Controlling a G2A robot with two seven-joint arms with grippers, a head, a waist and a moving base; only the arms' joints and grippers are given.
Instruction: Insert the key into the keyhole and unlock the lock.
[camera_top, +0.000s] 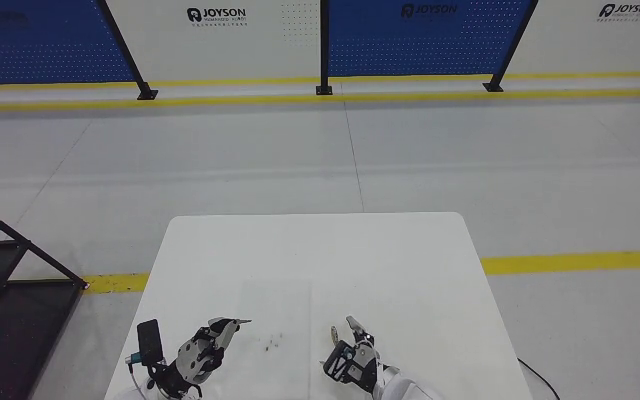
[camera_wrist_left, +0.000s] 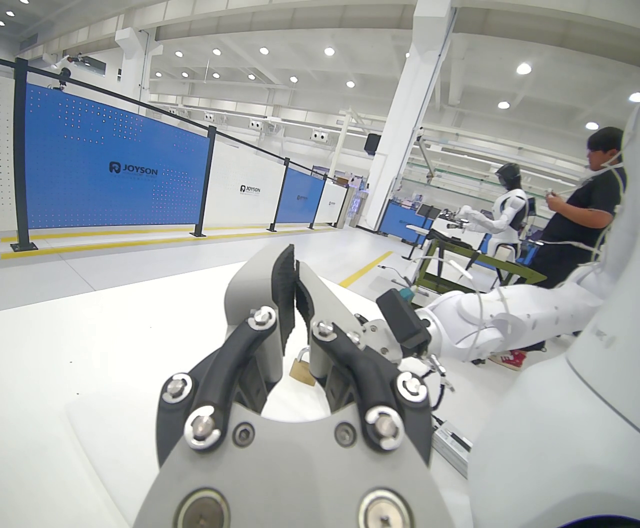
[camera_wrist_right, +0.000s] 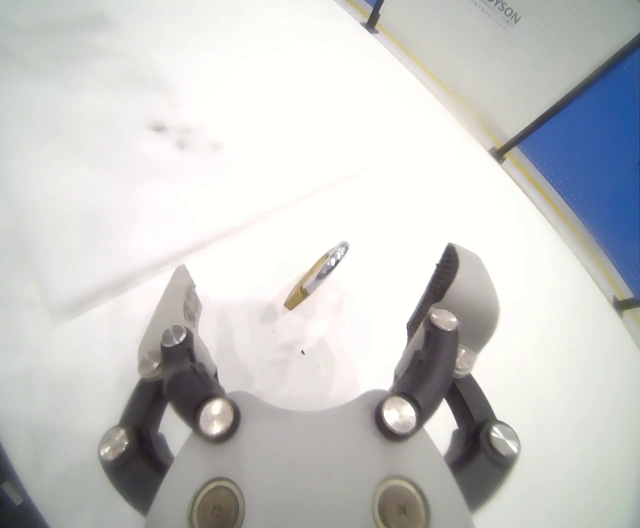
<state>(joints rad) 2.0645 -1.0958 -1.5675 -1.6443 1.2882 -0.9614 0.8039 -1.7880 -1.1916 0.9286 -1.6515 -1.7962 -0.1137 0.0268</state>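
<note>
A small brass padlock (camera_wrist_right: 305, 290) with a silver shackle stands upright on the white table (camera_top: 310, 260), between the fingers of my right gripper (camera_wrist_right: 320, 267), which is open around it without touching. From the left wrist view the padlock (camera_wrist_left: 301, 371) shows beyond the finger bases. My left gripper (camera_wrist_left: 294, 270) is shut, its black pads pressed together. Seen from above, a thin dark sliver, apparently the key, sticks out of the left gripper (camera_top: 232, 326). It sits to the left of the right gripper (camera_top: 345, 330), both near the table's front edge.
A few dark specks (camera_top: 272, 345) mark the table between the two grippers. A black frame (camera_top: 30, 270) stands off the table's left side. The table's far half is bare white surface.
</note>
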